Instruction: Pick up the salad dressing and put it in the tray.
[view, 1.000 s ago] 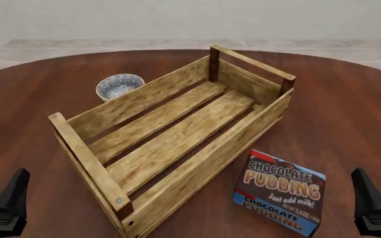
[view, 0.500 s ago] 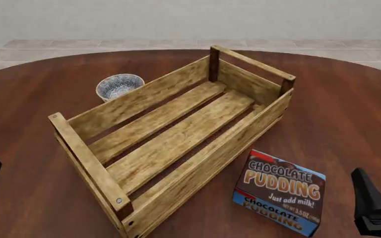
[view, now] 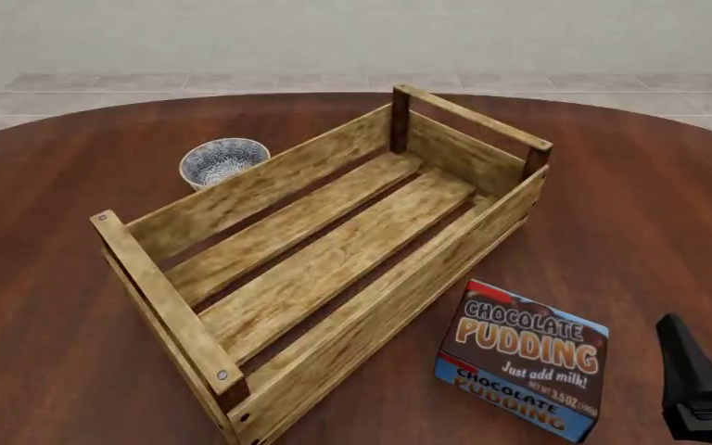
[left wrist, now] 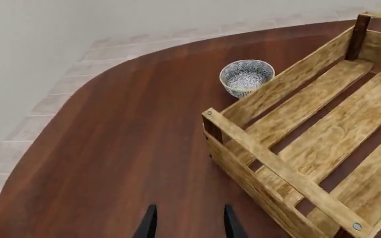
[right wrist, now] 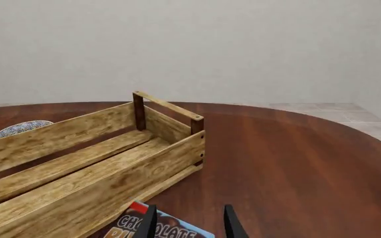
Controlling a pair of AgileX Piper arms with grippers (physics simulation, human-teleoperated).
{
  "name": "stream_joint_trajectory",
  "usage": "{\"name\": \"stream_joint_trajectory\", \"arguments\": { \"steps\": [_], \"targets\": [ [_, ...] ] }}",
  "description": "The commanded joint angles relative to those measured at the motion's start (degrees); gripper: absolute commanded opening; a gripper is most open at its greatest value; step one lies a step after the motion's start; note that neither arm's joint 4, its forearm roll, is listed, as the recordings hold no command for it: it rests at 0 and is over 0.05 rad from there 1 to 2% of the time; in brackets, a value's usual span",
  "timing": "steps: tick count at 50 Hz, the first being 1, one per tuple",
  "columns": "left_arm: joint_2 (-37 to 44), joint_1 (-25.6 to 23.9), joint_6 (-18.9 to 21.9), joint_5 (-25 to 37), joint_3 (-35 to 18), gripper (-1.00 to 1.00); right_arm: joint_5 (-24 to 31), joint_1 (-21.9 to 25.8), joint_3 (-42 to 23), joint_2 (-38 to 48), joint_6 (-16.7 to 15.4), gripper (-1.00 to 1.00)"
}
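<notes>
Diagonally across the dark wooden desk (view: 71, 185) lies the light-wood slatted tray (view: 331, 255), long axis running near-left to far-right. Both grippers, left (left wrist: 187, 223) and right (right wrist: 187, 223), stand parted, holding nothing. No dressing bottle shows.

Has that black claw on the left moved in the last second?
Yes. It sat at the front view's bottom left, near the tray corner, slid outward, and is now out of that view. The left gripper shows only in its wrist view.

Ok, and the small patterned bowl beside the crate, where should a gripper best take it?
Probably its rim, from above, one finger inside, on the side away from the crate: the bowl stands upright and open, and the crate's wall crowds the other side.
</notes>
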Motion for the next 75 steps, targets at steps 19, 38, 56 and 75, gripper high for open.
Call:
{"name": "stream_joint_trajectory", "arguments": {
  "steps": [19, 38, 56, 75],
  "targets": [
    [6.59, 15.2, 9.92, 2.77, -0.57, 1.0, 0.0, 0.0, 0.0, 0.0, 0.01, 1.0],
    [12.71, 22.4, 7.1, -4.52, 3.86, 1.0, 0.0, 0.0, 0.0, 0.01, 0.0, 1.0],
    [18.64, 27.77, 7.93, -11.27, 9.4, 1.0, 0.0, 0.0, 0.0, -0.01, -0.02, 1.0],
    [25.64, 31.25, 6.2, -18.63, 13.32, 1.0, 0.0, 0.01, 0.0, -0.01, -0.02, 1.0]
  ]
}}
